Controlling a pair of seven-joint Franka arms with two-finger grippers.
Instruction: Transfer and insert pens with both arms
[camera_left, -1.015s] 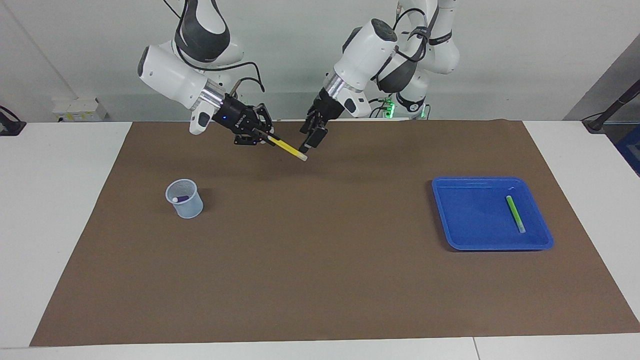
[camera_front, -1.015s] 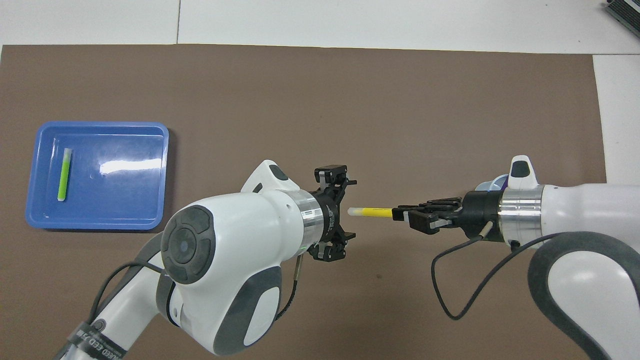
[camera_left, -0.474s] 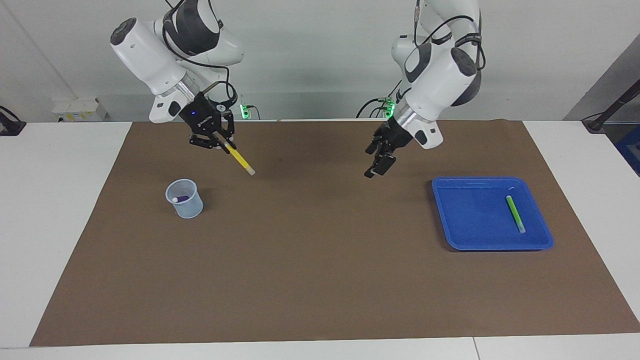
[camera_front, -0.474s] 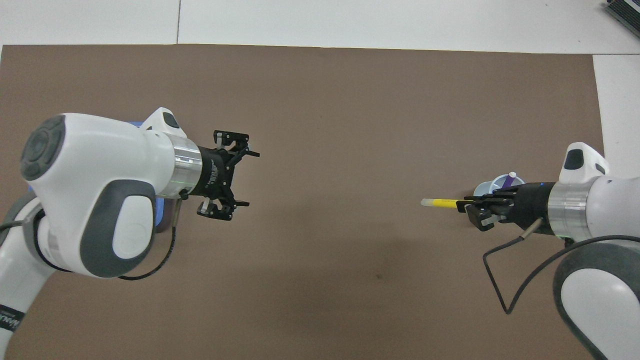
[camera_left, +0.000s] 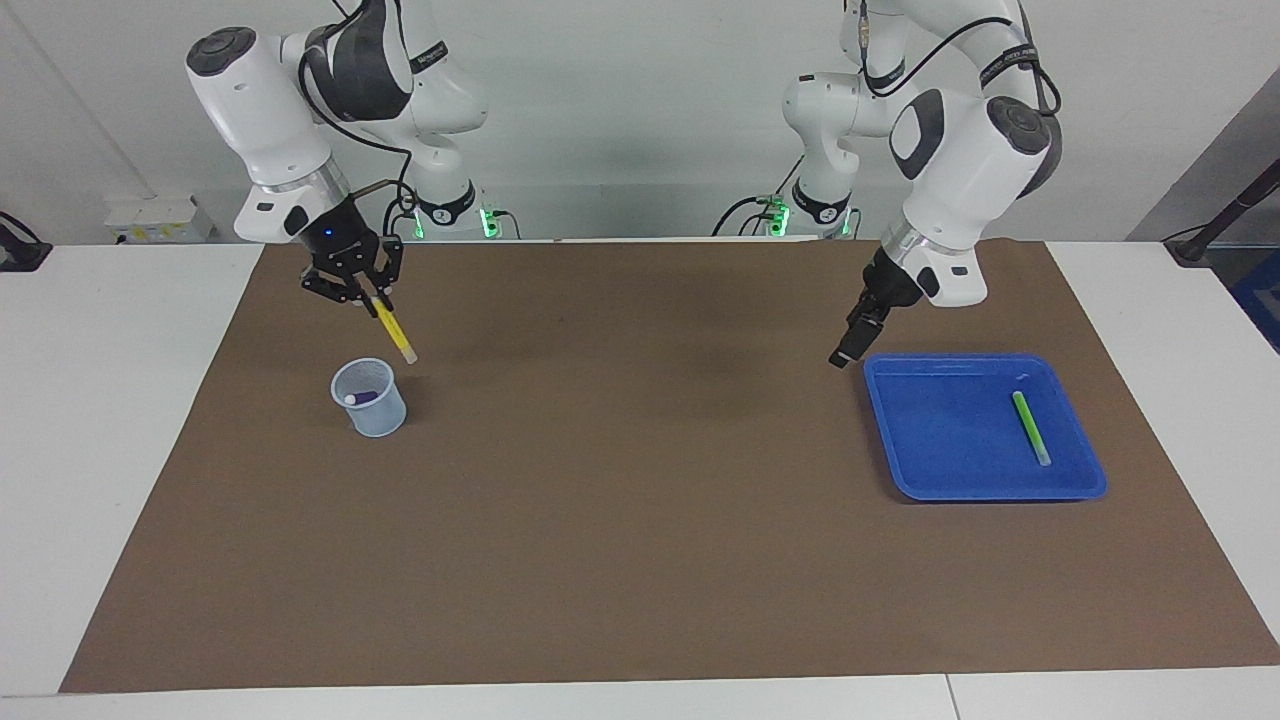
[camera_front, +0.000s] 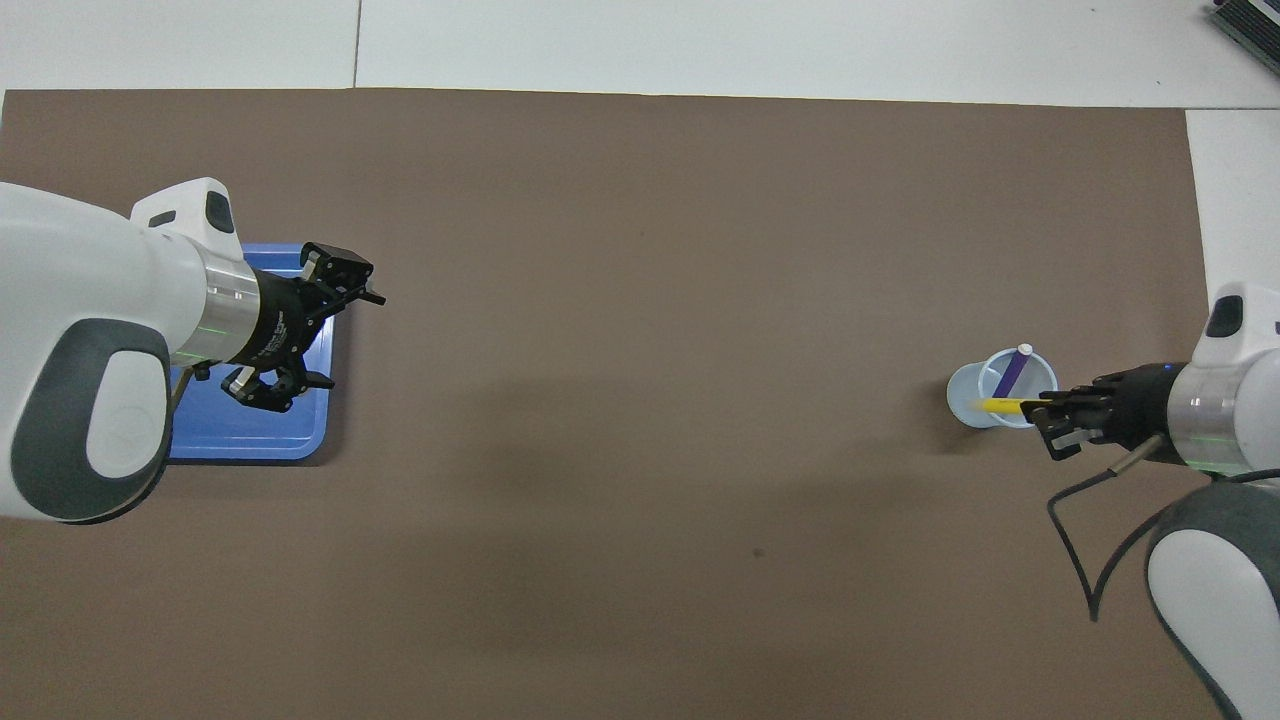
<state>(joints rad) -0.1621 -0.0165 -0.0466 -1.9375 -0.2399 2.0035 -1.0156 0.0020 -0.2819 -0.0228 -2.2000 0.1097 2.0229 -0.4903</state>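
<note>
Since half a second ago both arms have swung apart over the brown mat (camera_left: 640, 520). The left end effector (camera_left: 842, 356), fingers spread, hangs at the glossy blue tray (camera_left: 905, 440) holding the green pen (camera_left: 1030, 428). The right end effector (camera_left: 372, 298) grips the yellow pen (camera_left: 395, 332) above the translucent cup (camera_left: 372, 410); the overhead view shows the purple pen (camera_front: 1012, 372) leaning inside

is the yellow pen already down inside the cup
No, the yellow pen hangs tilted in the right tool, its pale tip just above the cup.
</note>
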